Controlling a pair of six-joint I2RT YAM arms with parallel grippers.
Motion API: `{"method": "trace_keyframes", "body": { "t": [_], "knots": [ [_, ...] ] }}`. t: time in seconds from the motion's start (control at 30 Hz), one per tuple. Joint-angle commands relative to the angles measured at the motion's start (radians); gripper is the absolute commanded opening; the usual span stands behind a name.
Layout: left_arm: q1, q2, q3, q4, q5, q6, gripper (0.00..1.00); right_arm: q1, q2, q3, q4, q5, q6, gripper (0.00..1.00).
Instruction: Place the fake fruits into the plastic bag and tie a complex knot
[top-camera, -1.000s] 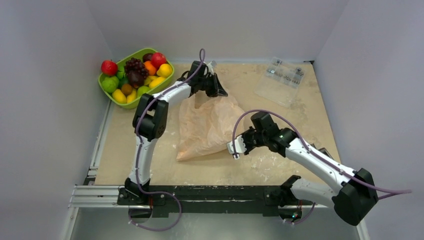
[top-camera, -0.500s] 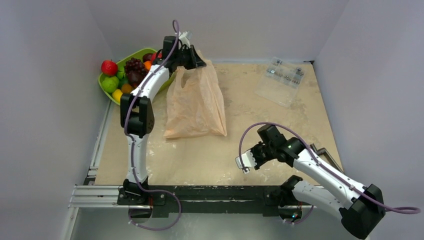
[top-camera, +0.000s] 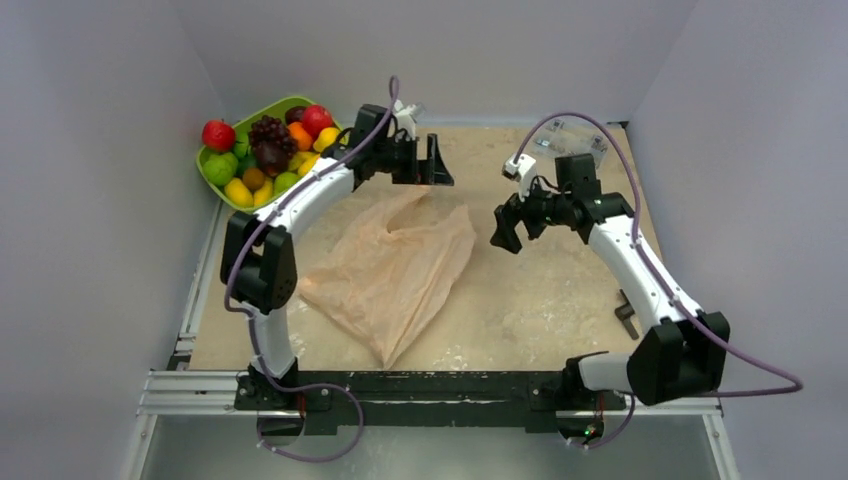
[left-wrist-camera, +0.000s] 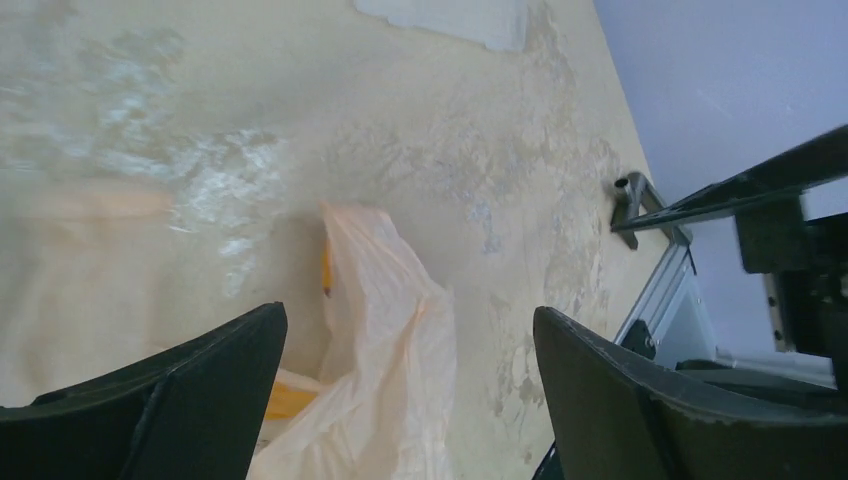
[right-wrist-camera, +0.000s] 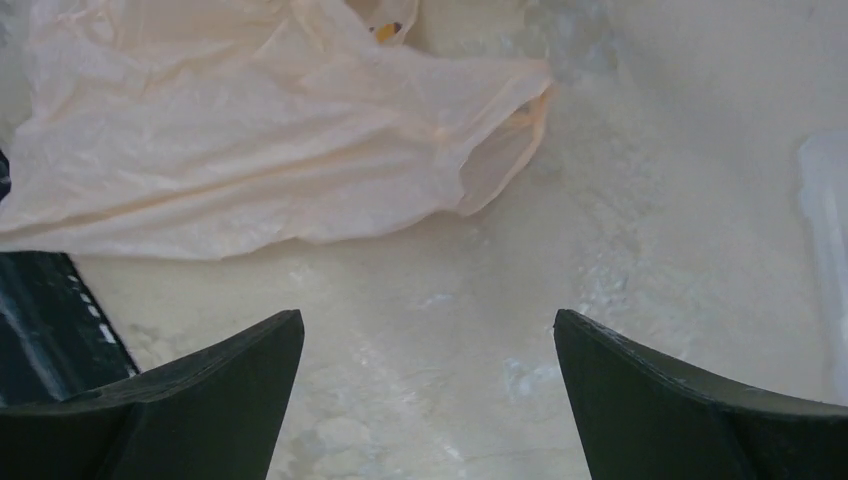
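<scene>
Plain, pale grey-lilac walls close in the scene at the back (top-camera: 470, 50), the left (top-camera: 90, 260) and the right (top-camera: 770, 200). The surface (top-camera: 540, 310) is a beige board, worn and smeared with white patches, under even, soft light. A silver metal rail (top-camera: 190, 392) and a black bar (top-camera: 440, 385) run along its near edge.

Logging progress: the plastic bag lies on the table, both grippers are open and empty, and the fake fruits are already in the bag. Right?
No: the top external view shows the fake fruits piled in the green tray, not in the plastic bag. The rest holds.
</scene>
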Motion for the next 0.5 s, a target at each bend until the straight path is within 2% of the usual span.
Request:
{"method": "trace_keyframes", "body": {
  "t": [0.0,0.07,0.17,0.27,0.4,0.47],
  "knots": [
    [0.149,-0.171,-0.012,0.007,-0.113,0.049,0.99,-0.025,0.068,0.003,0.067,-0.085,0.459,0.99],
    [0.203,-0.199,-0.021,-0.054,-0.137,0.157,1.0,-0.024,0.074,-0.029,0.132,-0.079,0.597,0.99],
    [0.247,-0.166,0.015,-0.28,-0.134,0.422,1.0,-0.008,0.092,-0.113,0.247,-0.129,0.795,0.99],
    [0.263,-0.141,-0.008,-0.394,-0.069,0.612,0.99,0.038,0.149,-0.143,0.228,-0.121,0.811,0.99],
    [0.261,-0.091,-0.04,-0.441,0.029,0.681,0.99,0.12,0.2,-0.175,0.219,-0.06,0.831,0.99],
    [0.252,-0.049,-0.028,-0.448,0.032,0.69,0.99,0.151,0.218,-0.196,0.236,-0.022,0.853,0.99]
  ]
}}
